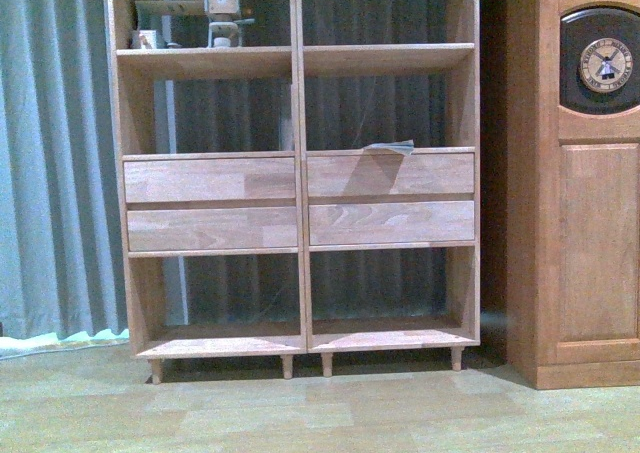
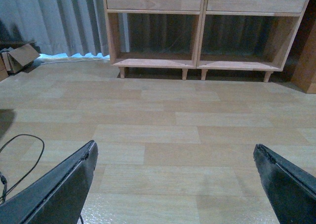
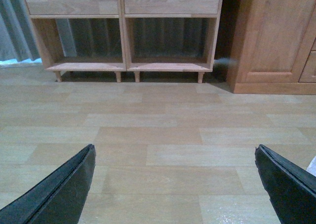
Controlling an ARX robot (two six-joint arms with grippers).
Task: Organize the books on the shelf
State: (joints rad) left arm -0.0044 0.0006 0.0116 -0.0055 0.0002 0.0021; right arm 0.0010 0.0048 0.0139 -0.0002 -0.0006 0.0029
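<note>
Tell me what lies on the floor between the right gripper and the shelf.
Nothing. In the right wrist view, only bare wood-pattern floor stretches from the open right gripper to the shelf.

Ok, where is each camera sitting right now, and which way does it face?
Front: on the body, facing the shelf squarely, darker cabinet alongside; no arm shows.
Left wrist: low over the floor, aimed at the shelf's base; left gripper, jaws wide apart.
Right wrist: likewise low, toward shelf and cabinet; right gripper, jaws wide apart.
Shared: both wrist views show the shelf's peg legs.
</note>
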